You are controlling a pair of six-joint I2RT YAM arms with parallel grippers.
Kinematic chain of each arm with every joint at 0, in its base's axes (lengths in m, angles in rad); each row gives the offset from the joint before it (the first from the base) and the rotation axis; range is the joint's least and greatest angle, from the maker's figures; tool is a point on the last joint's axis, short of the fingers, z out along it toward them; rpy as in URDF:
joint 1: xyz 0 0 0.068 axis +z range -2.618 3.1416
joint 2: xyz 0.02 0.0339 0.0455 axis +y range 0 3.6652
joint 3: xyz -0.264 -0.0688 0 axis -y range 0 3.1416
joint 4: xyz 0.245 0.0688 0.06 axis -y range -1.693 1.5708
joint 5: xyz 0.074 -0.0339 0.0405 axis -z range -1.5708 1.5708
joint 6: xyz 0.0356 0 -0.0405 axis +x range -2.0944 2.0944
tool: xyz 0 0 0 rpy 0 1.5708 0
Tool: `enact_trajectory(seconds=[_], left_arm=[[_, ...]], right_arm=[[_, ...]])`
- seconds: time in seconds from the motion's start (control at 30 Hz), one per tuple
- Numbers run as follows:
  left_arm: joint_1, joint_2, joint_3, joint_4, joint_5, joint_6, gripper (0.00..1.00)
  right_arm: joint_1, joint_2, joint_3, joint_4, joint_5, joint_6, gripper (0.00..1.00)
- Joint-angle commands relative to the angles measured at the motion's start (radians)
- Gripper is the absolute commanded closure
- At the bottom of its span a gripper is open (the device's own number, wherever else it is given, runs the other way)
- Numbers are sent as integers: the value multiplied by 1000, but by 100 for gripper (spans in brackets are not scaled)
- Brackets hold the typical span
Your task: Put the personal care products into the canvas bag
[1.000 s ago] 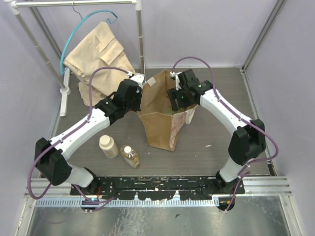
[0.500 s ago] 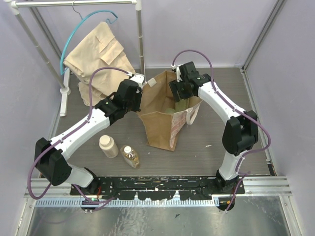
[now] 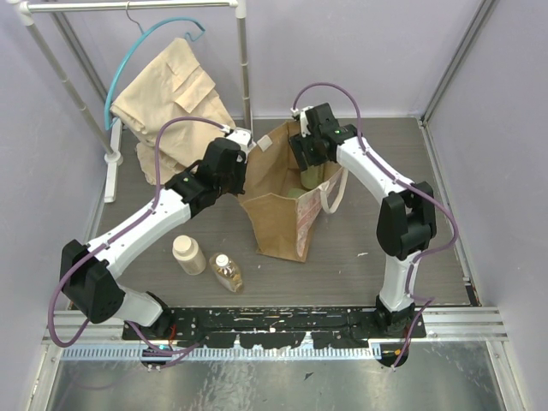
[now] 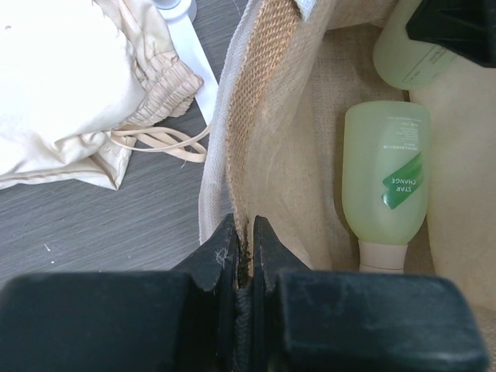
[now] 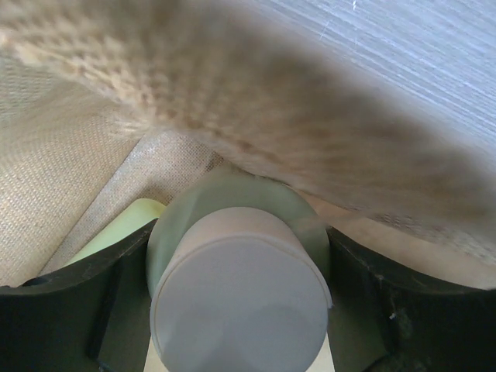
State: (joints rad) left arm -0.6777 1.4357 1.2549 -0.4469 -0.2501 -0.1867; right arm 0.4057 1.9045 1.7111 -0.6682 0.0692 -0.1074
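canvas bag (image 3: 276, 205) stands mid-table (image 3: 368, 231), mouth open. left gripper (image 4: 244, 249) is pressed together on the bag's 9 o'clock rim, pinching the weave and holding that wall out. right gripper (image 3: 306, 163) sits at the mouth's 1 o'clock edge, clamped on the green cylinder (image 5: 239, 283), cap facing the wrist cam. Tight there: rim fabric hangs blurred just above the cap.

rounder green bottle (image 4: 385, 182) lies on the bag floor, with bare floor beside it. cream bottle (image 3: 188, 254) and amber bottle (image 3: 227, 272) stand at the bag's 8 o'clock, near each other and apart from the bag.

Vs 1 s ago: right gripper has shifted toward 11 o'clock, its elbow has swung in toward the bag and the forearm is steeper. Left arm is unchanged, stretched diagonally from its 7 o'clock base.
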Motion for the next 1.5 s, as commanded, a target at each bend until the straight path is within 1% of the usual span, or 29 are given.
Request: enact_trajectory(seconds=[0.0,0.1,0.2,0.27,0.4,0.5,0.57,0.67,0.8,0.97,1.0,1.1,1.27,1.37,1.47], left_arm=[[-2,-3,-3,2,27,-9,100],[-3,-1,0,4,30,-7,100],[-3,3,5,3,31,-7,100],[-6,6,11,1,29,-8,100],[-12,14,20,-9,24,-3,100],[-14,16,26,-13,20,0,100],[-15,18,32,-16,19,3,100],[-18,20,35,-19,14,8,100],[-18,22,35,-25,6,11,100],[-20,20,32,-24,7,12,100],[-20,18,32,-24,8,9,100],[-21,13,31,-21,11,7,100],[-22,4,32,-30,4,13,100],[-21,-2,28,-34,-7,22,100],[-20,-9,19,-30,-12,31,100]], right_arm=[[-9,0,13,67,11,-20,99],[-4,-17,-58,75,-11,-7,99],[4,-29,-89,62,-63,7,99],[13,-6,-70,5,-98,9,99],[36,56,-13,-149,-106,1,99],[42,76,-14,-169,-97,0,99],[41,87,-14,-163,-87,0,97],[41,97,-8,-155,-75,4,76],[41,49,-30,-98,-49,23,42],[41,-25,-19,-55,4,34,12],[41,-31,-10,-54,12,35,7],[41,-35,31,-64,47,35,0],[42,-64,108,-63,135,66,0],[41,-135,115,-60,136,85,0],[53,-268,39,-26,140,107,0]])
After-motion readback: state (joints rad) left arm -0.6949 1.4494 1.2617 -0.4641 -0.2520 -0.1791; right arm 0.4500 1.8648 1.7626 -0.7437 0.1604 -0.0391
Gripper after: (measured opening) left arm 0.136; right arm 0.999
